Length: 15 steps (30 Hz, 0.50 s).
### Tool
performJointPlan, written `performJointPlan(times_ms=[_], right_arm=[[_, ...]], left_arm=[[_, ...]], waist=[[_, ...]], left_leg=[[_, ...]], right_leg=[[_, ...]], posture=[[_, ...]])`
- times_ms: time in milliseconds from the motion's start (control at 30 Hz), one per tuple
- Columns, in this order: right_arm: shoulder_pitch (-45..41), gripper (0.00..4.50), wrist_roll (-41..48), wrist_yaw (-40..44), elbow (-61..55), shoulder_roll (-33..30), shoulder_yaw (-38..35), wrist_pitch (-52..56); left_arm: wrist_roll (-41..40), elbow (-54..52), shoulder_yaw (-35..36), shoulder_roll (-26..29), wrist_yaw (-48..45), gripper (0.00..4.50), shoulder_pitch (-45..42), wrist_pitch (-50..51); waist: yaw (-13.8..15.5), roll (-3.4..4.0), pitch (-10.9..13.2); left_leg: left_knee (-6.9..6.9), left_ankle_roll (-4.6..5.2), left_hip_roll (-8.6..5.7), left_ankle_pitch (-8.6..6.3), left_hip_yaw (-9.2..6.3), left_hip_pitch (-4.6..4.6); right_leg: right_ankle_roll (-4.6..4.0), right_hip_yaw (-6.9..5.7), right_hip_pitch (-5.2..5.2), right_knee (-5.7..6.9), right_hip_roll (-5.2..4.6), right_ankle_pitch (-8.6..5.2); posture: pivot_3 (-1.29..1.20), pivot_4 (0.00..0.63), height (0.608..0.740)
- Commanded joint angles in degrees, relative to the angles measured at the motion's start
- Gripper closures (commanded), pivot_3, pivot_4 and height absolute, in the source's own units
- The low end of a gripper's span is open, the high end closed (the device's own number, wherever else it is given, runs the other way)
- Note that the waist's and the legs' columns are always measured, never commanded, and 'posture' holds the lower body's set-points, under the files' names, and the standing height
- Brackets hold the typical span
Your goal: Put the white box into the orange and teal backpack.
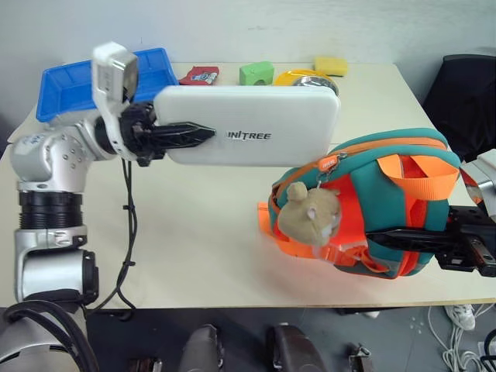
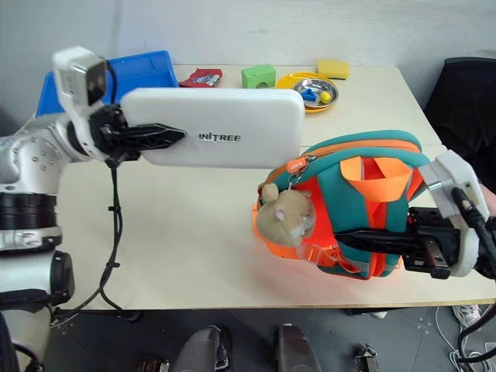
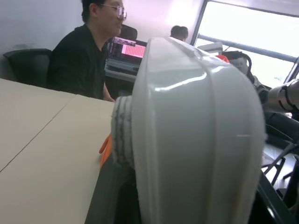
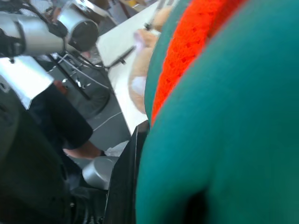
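One white box [image 1: 256,124] and one orange and teal backpack [image 1: 380,201], with one tan hamster charm [image 1: 310,213] on it. Along the desk's [image 1: 194,232] far edge: one blue bin [image 1: 70,85] at the far left corner, one red packet [image 2: 200,77], one green block [image 2: 258,76], one yellow sponge [image 2: 334,68] and one yellow plate [image 2: 291,80] bearing what looks like one metal bowl [image 2: 314,87]. Two grippers: the left gripper [image 1: 182,136] and the right gripper [image 2: 380,242]. Two people [image 3: 84,56] sit beyond the desk.

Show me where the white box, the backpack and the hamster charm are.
white box [image 1: 248,124], left eye view, on its flat face above the lettering.
backpack [image 1: 387,194], left eye view, on a teal side panel.
hamster charm [image 1: 310,213], left eye view, on its plush body.
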Motion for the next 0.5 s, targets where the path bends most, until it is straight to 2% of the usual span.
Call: performJointPlan(times_ms=[33, 333, 500], right_arm=[[0.36, 4.47, -0.88, -0.12, -1.37, 0.73, -0.80, -2.31], [1.75, 4.47, -0.79, -1.17, -2.19, 1.12, -0.61, -3.41], [1.79, 4.47, 0.31, -0.18, -1.99, -0.02, -1.99, -2.66]], left_arm=[[-1.31, -0.05, 1.53, 0.68, -2.00, 3.27, -1.79, -0.41], [2.27, -3.47, -0.25, 2.28, -2.67, 3.27, 1.94, -4.73], [5.58, -3.62, -2.14, 0.40, -1.07, 3.27, 4.37, -9.19]], waist=[[0.04, 0.00, 0.00], [0.07, 0.00, 0.00], [0.10, -0.01, 0.00]], left_leg=[[0.00, 0.00, 0.00, 0.00, 0.00, 0.00], [0.08, 0.01, 0.01, 0.00, -0.04, 0.00], [0.09, 0.01, 0.02, 0.00, -0.04, 0.02]], right_leg=[[0.00, 0.00, 0.00, 0.01, -0.01, 0.00], [0.00, -0.01, 0.02, 0.08, -0.01, 0.00], [0.00, -0.01, 0.04, 0.11, -0.01, 0.00]], posture=[[0.00, 0.150, 0.740], [0.00, 0.150, 0.740], [0.00, 0.150, 0.740]])
